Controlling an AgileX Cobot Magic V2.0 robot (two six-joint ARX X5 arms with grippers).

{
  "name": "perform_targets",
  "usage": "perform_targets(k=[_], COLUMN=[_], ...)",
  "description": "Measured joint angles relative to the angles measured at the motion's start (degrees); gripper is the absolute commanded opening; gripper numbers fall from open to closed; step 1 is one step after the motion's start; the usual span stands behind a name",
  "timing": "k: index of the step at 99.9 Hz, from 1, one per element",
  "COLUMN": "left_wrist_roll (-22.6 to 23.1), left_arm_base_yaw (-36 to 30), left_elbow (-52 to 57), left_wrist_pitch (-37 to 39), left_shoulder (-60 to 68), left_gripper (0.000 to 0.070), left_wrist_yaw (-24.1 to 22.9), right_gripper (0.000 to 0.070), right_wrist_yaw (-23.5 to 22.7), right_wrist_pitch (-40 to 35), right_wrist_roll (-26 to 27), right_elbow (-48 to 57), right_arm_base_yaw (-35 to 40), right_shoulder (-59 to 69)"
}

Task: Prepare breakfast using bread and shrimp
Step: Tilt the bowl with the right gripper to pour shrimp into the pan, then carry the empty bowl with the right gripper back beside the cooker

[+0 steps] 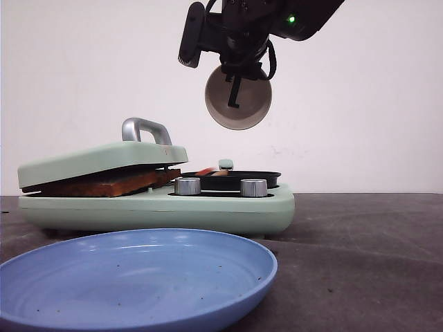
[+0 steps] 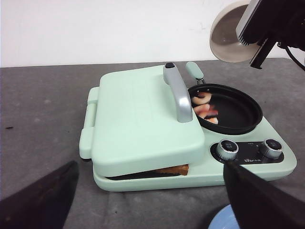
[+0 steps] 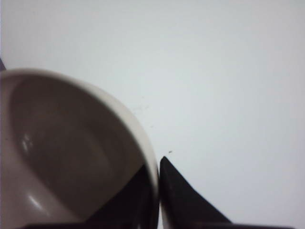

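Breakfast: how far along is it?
Done: bread sits under the closed lid, and shrimp lie in the pan. In hand: the right gripper holds the tipped, empty bowl above the pan. Left: cooking and serving; the blue plate is bare.

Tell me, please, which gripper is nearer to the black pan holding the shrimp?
Right. The right gripper holds the bowl tipped above the pan; the left gripper sits back, in front of the grill.
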Motion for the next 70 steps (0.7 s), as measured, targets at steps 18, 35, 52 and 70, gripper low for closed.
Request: perform_targets(k=[18,35,52,70], left_wrist_roll=[0.0,0.0,0.0,0.0], left_arm_base_yaw=[0.0,0.0,0.0,0.0], left_elbow=[0.0,0.0,0.0,0.0], left_wrist_pitch=[0.0,0.0,-0.1,-0.4], left_shoulder=[0.0,0.0,0.0,0.0], left_gripper=[0.0544,0.0544,0.0544,0.0544], left_wrist_yaw=[0.0,0.0,0.0,0.0], right_gripper=[0.0000,0.0001,0.0006,0.0006], right_wrist_yaw=[2.6,7.5,14.3,17.0], right_wrist_pitch=[0.0,0.0,0.0,-6.8], right_wrist_roll=[0.6,4.2,7.0,12.2], right_elbow=[0.0,0.0,0.0,0.0], right_arm_base_yaw=[0.0,0.0,0.0,-0.2], right_shoulder=[0.0,0.0,-0.1,-3.3])
